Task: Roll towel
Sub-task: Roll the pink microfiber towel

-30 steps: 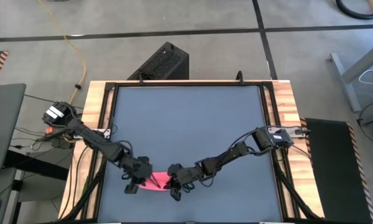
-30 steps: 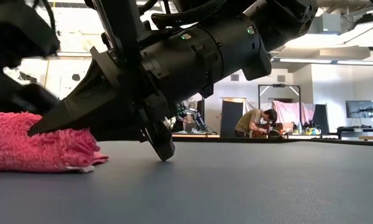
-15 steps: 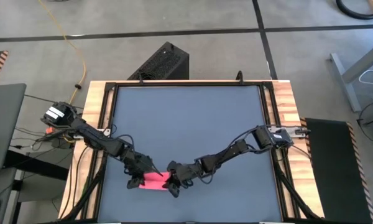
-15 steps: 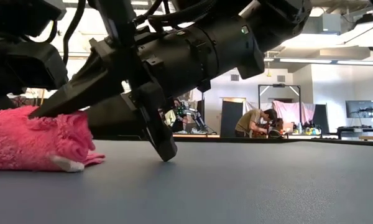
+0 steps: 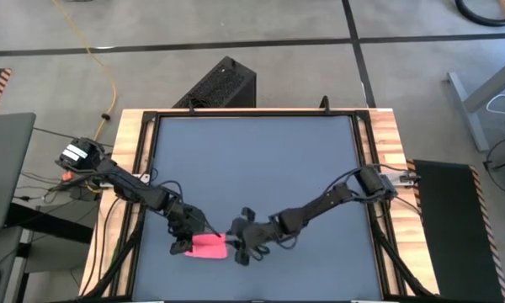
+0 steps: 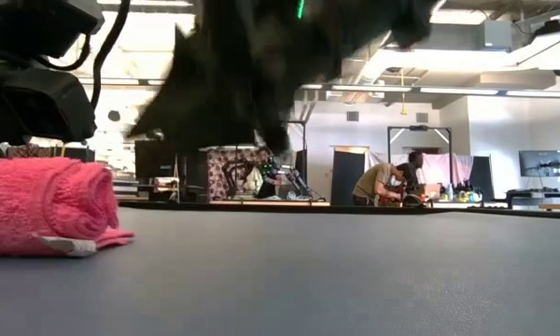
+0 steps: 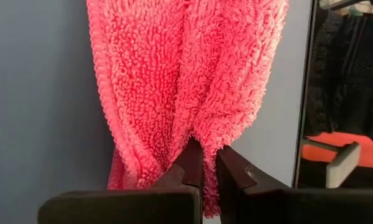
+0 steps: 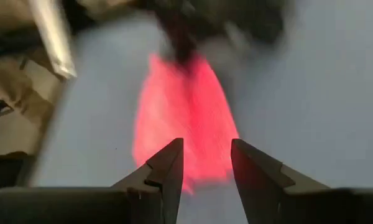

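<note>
The small, bright pink, fluffy towel (image 5: 208,247) lies rolled into a short thick bundle near the front edge of the dark grey counter (image 5: 261,160), left of its middle. In the low view the towel (image 6: 42,205) shows a rounded, curled end, with a thin loose flap and a pale tag flat on the counter (image 6: 355,271) beneath it.

The left hand (image 5: 188,238) sits at the towel's left end. In the left wrist view its two dark fingers (image 7: 189,163) stand nearly together, pinching a fold of the pink pile (image 7: 186,81) between them, so this hand is closed on the cloth.

The right hand (image 5: 238,244) is just beside the towel's right end, the dark arm reaching in from the counter's right side. In the right wrist view its fingers (image 8: 168,167) are spread apart with a clear gap, the blurred pink towel (image 8: 183,118) beyond them and not between them: the hand is open and holds nothing. In the low view that arm is only a dark blur overhead.

Behind the counter's far edge a black slatted box (image 5: 217,84) stands on the floor. Farther off in the room, a person (image 6: 383,182) bends over a workbench.
</note>
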